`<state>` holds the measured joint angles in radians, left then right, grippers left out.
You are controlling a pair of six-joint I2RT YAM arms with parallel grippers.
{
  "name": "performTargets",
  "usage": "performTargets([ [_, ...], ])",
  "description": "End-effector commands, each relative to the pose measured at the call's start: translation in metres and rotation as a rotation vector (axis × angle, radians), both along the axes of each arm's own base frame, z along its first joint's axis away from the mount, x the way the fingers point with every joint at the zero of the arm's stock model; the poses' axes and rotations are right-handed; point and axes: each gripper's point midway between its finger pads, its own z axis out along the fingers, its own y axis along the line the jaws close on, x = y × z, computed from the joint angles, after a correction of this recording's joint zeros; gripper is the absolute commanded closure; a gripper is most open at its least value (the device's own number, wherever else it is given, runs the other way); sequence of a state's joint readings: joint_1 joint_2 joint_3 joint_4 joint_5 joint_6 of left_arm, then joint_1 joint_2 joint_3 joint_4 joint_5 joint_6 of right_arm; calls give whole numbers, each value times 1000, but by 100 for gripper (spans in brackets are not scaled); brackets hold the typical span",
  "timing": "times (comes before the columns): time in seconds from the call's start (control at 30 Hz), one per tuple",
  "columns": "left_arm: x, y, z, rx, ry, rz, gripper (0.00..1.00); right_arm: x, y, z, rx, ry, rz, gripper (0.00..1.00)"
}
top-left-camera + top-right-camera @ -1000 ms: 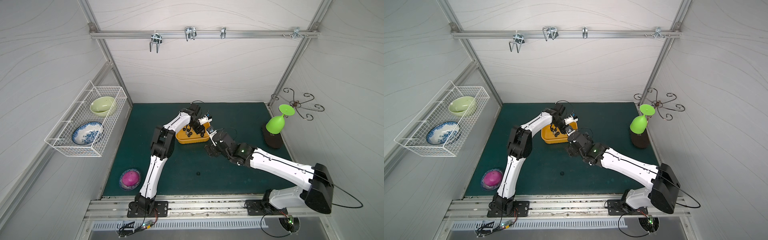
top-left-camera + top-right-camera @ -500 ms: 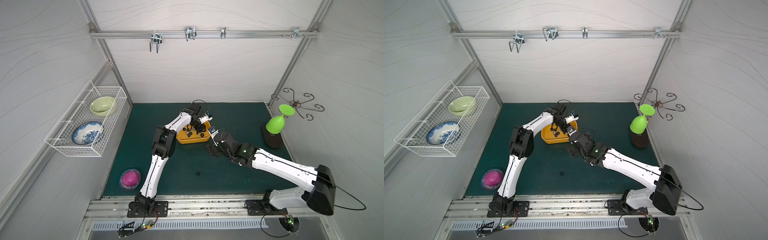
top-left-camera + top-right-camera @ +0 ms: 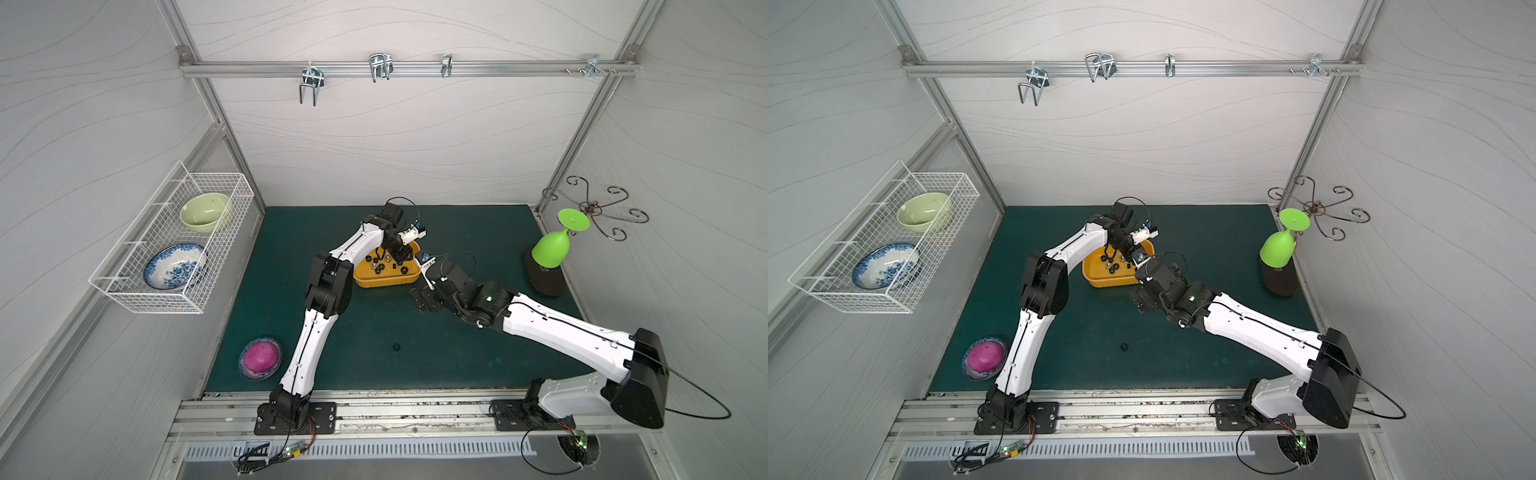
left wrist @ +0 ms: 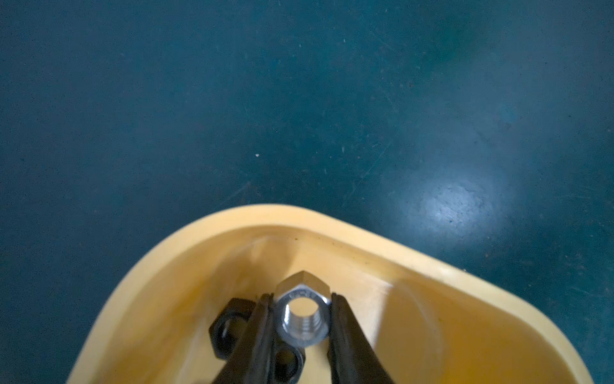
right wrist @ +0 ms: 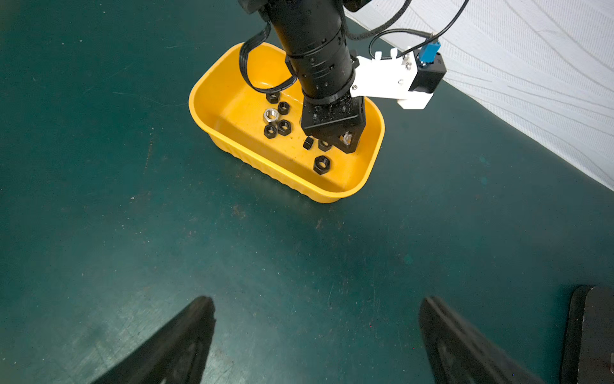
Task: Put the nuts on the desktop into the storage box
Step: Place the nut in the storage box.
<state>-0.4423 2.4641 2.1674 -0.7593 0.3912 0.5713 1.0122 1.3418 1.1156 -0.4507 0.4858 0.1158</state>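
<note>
Now work from the desktop (image 3: 457, 332) inward: keep clear of the storage box (image 5: 269, 168) wall and stay low over its floor. Hold the right gripper (image 5: 317, 306), spread wide over bare desktop beside the box, out of the way. Ease apart the left gripper (image 5: 344, 144), pinched on a silver nut (image 4: 303, 316) just above the black nuts (image 5: 284, 127) lying inside, to drop rather than fling. Then go for the lone black nut (image 3: 397, 346) out on the desktop

The dark green bench (image 3: 478, 232) carries a yellow tub (image 3: 384, 282) toward the back. A lone black nut (image 3: 397, 346) lies nearer the front, a pink dish (image 3: 260, 358) at the front left, and a dark block (image 3: 544, 280) by the right edge.
</note>
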Motion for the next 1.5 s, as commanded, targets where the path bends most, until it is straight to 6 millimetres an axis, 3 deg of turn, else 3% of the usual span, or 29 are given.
performTargets([
  [0.0,8,-7,1,-1,-32,-7,73,1,0,7,13,2,-12,1],
  [0.9,6,-6,3,22,-23,-6,61,1,1,7,16,1,-10,1],
  [1.1,3,-9,31,-17,-43,-16,59,1,0,9,21,1,-14,1],
  [1.47,-32,-11,125,-162,-67,-54,56,-4,-8,33,38,18,-21,1],
])
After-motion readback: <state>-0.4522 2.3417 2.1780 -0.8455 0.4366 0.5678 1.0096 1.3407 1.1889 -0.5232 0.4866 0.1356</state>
